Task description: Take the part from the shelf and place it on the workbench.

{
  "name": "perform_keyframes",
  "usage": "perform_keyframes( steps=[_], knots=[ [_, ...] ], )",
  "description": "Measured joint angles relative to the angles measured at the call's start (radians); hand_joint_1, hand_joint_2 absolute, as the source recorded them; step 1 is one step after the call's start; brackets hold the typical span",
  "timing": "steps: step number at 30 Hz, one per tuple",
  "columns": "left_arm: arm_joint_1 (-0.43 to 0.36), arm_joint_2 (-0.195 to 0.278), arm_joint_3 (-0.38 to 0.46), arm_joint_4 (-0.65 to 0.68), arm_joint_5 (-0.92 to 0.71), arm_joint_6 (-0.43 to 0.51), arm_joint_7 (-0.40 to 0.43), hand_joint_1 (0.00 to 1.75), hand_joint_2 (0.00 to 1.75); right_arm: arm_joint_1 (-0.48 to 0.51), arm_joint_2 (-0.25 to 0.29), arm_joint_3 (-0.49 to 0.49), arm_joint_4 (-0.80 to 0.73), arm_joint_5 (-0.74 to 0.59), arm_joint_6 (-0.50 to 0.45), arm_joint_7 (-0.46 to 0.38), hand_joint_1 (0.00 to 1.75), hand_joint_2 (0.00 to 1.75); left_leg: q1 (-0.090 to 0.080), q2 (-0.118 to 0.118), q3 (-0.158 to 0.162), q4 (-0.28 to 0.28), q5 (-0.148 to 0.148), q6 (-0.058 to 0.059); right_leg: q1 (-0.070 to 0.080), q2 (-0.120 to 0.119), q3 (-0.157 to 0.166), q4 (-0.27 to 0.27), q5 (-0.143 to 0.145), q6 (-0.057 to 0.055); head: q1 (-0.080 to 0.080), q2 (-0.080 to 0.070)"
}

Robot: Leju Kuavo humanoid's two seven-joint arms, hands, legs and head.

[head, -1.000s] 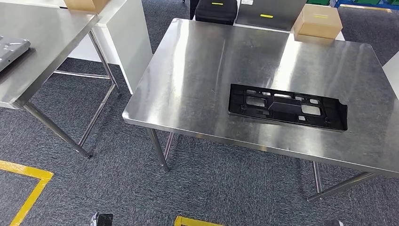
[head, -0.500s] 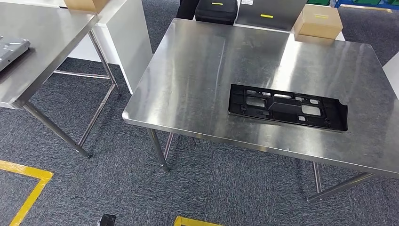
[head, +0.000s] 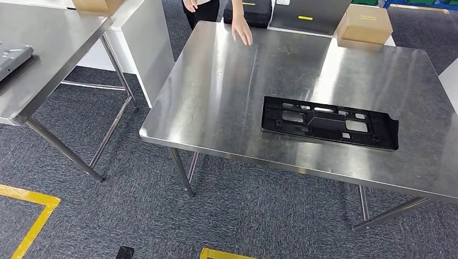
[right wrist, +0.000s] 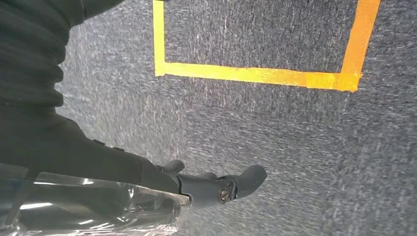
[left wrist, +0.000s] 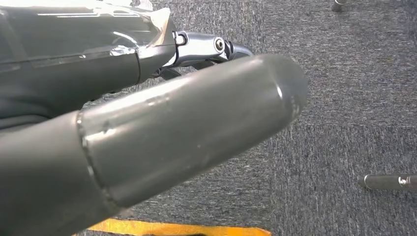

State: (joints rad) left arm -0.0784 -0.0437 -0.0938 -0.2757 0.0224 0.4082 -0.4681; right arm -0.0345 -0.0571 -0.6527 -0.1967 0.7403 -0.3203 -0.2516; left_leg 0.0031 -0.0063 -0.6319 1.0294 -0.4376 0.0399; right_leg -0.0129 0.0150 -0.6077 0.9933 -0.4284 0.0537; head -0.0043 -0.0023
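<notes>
Black part lying flat on the steel counter, both robot hands hanging low over the carpet.

Nearest, yellow floor tape [head: 32,213] marks the grey carpet [head: 259,216]; the left hand [left wrist: 162,142] and right hand [right wrist: 216,189] hang above this carpet and hold nothing, the right hand's fingers stretched out loosely, the left hand's finger state not discernible behind its thick thumb. On the counter [head: 227,91], the black part [head: 329,122] lies flat toward the near right, with bare steel around it. To the left stands a second steel table [head: 48,43] carrying a grey tray [head: 12,56]. At the far edge, a person's hand [head: 242,29] reaches over the counter, well apart from the part; a cardboard box [head: 364,24] sits at the far right, a black case [head: 249,12] behind.
</notes>
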Motion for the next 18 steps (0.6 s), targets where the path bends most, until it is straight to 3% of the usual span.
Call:
perform_keyframes(
  steps=[18],
  knots=[
    [0.002, 0.014, -0.02, 0.0, 0.0, 0.0, 0.0, 0.0, 0.0, -0.001, 0.005, 0.0, 0.012, 0.009, 0.015, 0.022, 0.0, 1.75, 0.0, 0.0, 0.001, 0.0, 0.0, 0.0, 0.0, 0.0, -0.003, 0.0, 0.0, 0.0, 0.0, 0.0]
  ],
)
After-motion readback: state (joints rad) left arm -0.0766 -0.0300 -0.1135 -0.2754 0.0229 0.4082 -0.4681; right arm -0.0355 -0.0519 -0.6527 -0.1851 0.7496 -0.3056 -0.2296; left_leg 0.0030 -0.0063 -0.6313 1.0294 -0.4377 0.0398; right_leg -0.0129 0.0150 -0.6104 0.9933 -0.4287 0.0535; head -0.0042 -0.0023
